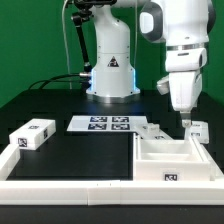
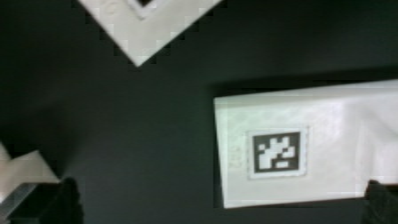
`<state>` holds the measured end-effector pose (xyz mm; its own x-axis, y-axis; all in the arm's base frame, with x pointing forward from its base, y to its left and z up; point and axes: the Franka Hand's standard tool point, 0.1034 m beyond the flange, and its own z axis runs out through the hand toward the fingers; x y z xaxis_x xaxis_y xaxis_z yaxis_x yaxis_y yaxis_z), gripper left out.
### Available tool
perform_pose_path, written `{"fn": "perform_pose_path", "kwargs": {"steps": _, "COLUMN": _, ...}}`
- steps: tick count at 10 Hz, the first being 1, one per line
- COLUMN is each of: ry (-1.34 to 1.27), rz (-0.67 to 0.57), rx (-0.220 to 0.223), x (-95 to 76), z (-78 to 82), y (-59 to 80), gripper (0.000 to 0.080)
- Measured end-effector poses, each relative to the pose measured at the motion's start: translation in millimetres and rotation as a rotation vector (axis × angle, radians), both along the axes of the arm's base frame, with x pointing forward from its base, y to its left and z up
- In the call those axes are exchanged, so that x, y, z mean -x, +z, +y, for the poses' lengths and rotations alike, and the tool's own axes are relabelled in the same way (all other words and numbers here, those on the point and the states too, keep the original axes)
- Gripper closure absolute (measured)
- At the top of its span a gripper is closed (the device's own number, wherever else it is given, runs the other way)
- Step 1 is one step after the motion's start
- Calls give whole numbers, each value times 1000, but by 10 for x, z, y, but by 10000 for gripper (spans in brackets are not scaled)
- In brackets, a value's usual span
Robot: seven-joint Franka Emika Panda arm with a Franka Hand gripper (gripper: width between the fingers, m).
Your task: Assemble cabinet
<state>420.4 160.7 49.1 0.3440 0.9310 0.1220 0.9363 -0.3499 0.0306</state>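
**Hand (image 1: 186,121) is hovering wide open over a small tagged panel (image 1: 196,129) of the cabinet.**

The arm (image 1: 178,40) is reaching down from 1 o'clock with the hand pointing straight down. Its dark fingers (image 2: 43,202) are standing well apart, the panel's tag (image 2: 276,152) showing between them. On the desk (image 1: 80,155), a tagged block (image 1: 32,135) is lying at 9 o'clock. The marker board (image 1: 105,124) is lying near centre, and the boxy cabinet body (image 1: 170,160) is sitting at 4 o'clock, just beside the panel.
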Motion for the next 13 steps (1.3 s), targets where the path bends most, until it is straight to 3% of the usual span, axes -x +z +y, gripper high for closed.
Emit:
{"fn": "perform_pose_path", "kwargs": {"steps": 4, "ry": -19, "rz": -1, "rx": -3, "x": 6, "z": 3, "y": -2, "gripper": 2}}
{"fn": "perform_pose_path", "kwargs": {"steps": 6, "ry": -34, "rz": -15, "rx": -27, "x": 172, "z": 213, "y": -30, "gripper": 2}}
{"fn": "perform_pose_path", "kwargs": {"steps": 13, "ry": 15, "rz": -42, "rx": -84, "x": 556, "z": 421, "y": -340, "gripper": 2}}
